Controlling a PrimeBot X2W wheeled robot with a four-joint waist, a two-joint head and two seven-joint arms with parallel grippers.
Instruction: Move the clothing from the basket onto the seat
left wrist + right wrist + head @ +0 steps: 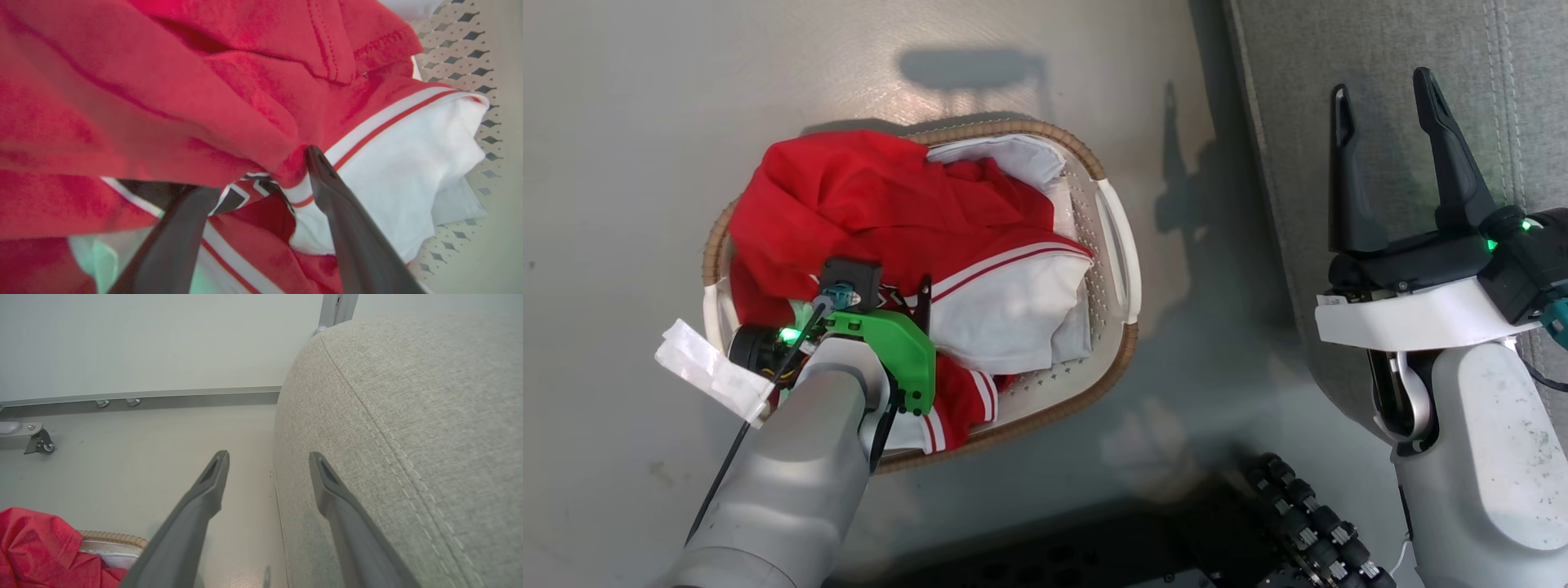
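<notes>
Pressed down into the clothing (pixel 163 102), the left gripper (pixel 253 179) is seen with its fingers spread wide, red cloth bunched between them but not pinched. The clothing is heaped in the basket (pixel 1119 237), draped over its far-left rim. A strip of bare floor (pixel 1192 327) is left between the basket and the seat (pixel 1290 82). Over the seat's left edge, the right gripper (pixel 1383 83) is held wide and empty.

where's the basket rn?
Head view, left of centre: the basket sits on the floor, apart from the seat on its right, with the clothing heaped inside and the left gripper down in it.
</notes>
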